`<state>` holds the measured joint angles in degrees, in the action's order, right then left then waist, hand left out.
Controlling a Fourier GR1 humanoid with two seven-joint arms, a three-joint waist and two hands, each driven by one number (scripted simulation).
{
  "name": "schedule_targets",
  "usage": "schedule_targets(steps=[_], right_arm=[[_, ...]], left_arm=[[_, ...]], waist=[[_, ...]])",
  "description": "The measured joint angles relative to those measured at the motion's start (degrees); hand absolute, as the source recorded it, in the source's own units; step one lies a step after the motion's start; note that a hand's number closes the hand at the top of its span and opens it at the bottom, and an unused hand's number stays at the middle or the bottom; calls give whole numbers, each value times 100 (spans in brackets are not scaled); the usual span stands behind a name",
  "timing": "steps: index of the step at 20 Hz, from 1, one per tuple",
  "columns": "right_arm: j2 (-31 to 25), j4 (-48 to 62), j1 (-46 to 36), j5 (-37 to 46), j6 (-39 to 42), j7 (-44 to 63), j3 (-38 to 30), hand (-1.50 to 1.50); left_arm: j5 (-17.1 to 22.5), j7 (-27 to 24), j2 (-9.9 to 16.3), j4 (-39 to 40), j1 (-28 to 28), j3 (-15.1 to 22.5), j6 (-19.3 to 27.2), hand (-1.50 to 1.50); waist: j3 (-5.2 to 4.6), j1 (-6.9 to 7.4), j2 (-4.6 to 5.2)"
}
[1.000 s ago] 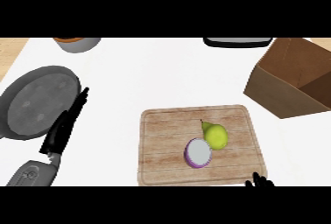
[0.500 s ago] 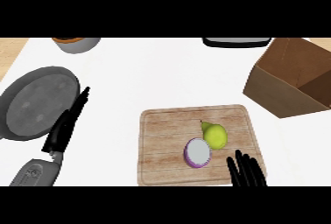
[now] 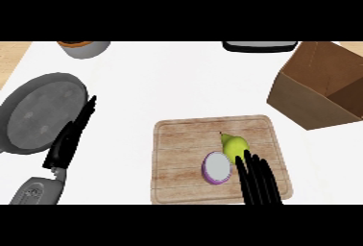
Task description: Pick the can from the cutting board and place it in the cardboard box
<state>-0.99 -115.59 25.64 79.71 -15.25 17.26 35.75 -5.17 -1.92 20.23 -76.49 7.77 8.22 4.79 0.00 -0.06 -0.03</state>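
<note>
While the right hand [image 3: 257, 180] holds its fingers straight and empty, the can [image 3: 217, 167] lies just left of them on the cutting board [image 3: 184, 158].

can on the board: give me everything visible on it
The can lies on its side on the wooden cutting board, near the board's middle, its round end facing the camera: a pale, whitish disc with a purple rim. Little of its body shows. A yellow-green pear sits close at its upper right; contact can't be told. The right hand has straight black fingers just right of the can, not curled round it.
</note>
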Motion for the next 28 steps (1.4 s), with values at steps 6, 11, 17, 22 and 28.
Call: schedule_targets(steps=[6,11,17,22,28], right_arm=[[40,302,-570,22,136,410,-93,-150],[30,619,-916,-204,139,489,-157,-150],[36,859,-1111,-378,148,534,-61,-150],[69,1255,-1478,-573,18,600,-147,-150],[37,1669,-1841,-701,-64,781,-60,150]], left_arm=[[-194,-83,-150,-7,-94,-155,-83,0],[-234,-98,-140,175,59,-393,-309,0],[-465,-85,-342,198,87,-459,-328,0],[-593,-91,-491,212,122,-546,-362,0],[-746,128,-622,-101,34,-562,-402,0]], waist=[[1,0,1],[0,-2,2],[1,-3,0],[-6,-4,-8],[-21,-3,-28]])
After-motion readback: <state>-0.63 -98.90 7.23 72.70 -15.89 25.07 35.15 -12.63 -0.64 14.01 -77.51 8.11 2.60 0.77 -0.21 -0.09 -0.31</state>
